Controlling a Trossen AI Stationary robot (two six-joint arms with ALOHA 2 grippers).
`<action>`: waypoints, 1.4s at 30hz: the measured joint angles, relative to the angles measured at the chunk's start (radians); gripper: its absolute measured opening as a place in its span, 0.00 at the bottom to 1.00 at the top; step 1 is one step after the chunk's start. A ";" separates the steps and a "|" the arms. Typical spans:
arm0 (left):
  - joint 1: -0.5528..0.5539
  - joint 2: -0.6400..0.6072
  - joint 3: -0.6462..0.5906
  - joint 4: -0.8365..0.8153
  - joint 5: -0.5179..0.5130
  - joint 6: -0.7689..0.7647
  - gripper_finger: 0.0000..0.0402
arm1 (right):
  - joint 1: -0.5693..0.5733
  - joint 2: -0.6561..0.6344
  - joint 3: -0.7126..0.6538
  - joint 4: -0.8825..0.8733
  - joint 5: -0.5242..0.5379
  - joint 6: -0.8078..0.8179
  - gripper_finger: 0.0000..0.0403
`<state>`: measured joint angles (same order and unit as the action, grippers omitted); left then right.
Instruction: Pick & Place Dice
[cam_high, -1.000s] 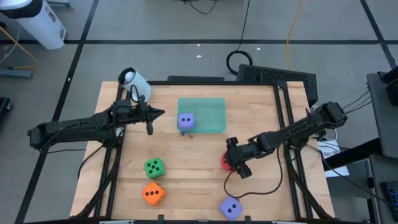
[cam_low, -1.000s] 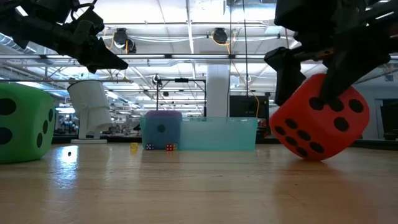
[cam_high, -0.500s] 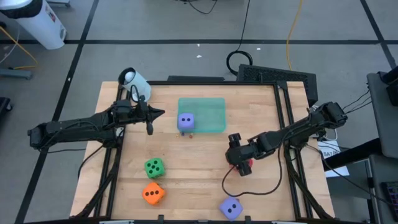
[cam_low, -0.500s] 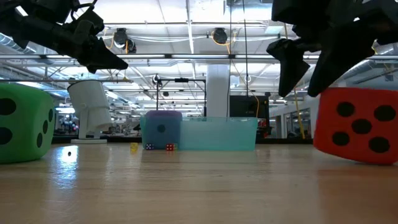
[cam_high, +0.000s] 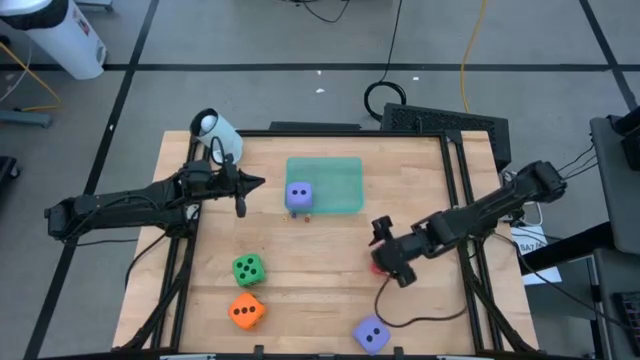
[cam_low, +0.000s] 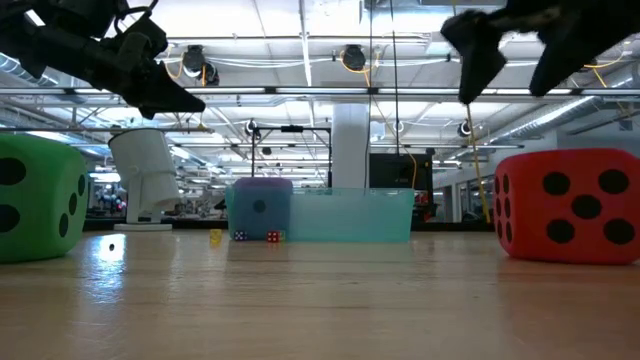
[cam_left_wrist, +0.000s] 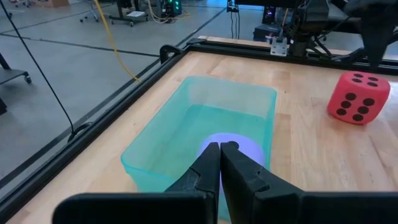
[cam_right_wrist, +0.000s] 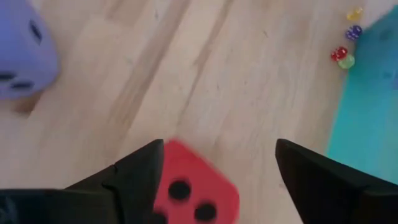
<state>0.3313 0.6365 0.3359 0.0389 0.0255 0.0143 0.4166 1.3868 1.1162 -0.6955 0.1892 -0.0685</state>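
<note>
The red die (cam_low: 570, 205) sits flat on the table at mid-right, also seen in the right wrist view (cam_right_wrist: 196, 190). My right gripper (cam_low: 515, 50) hangs open just above it, one finger to each side, touching nothing (cam_high: 388, 250). My left gripper (cam_high: 255, 182) is shut and hovers left of the teal tray (cam_high: 335, 170). One purple-blue die (cam_high: 298, 196) stands at the tray's near left corner. The green die (cam_high: 248, 268), the orange die (cam_high: 246, 311) and the second purple-blue die (cam_high: 371, 335) rest on the table nearer the near edge.
A white device (cam_high: 215, 130) stands at the far left corner. A few tiny coloured dice (cam_high: 305, 215) lie just before the tray. Black rails frame the table's edges (cam_high: 455, 200). Bare wood lies between the tray and the red die.
My right gripper has let go of the red die and risen. The die, held tilted and clear of the table a second ago, has dropped, shifted slightly toward the table's right edge and now rests flat.
</note>
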 joint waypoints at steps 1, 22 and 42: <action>0.000 0.000 0.000 -0.001 0.000 0.000 0.05 | 0.004 -0.002 0.030 -0.050 0.021 0.003 0.78; 0.000 0.000 0.000 -0.004 -0.001 0.007 0.05 | 0.033 0.104 0.035 -0.240 -0.030 -0.649 0.88; 0.000 0.000 0.000 -0.012 -0.001 -0.001 0.05 | 0.023 0.110 0.157 -0.176 -0.099 -0.631 0.89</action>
<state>0.3313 0.6369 0.3363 0.0266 0.0242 0.0135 0.4394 1.4967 1.2733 -0.8720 0.0902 -0.6991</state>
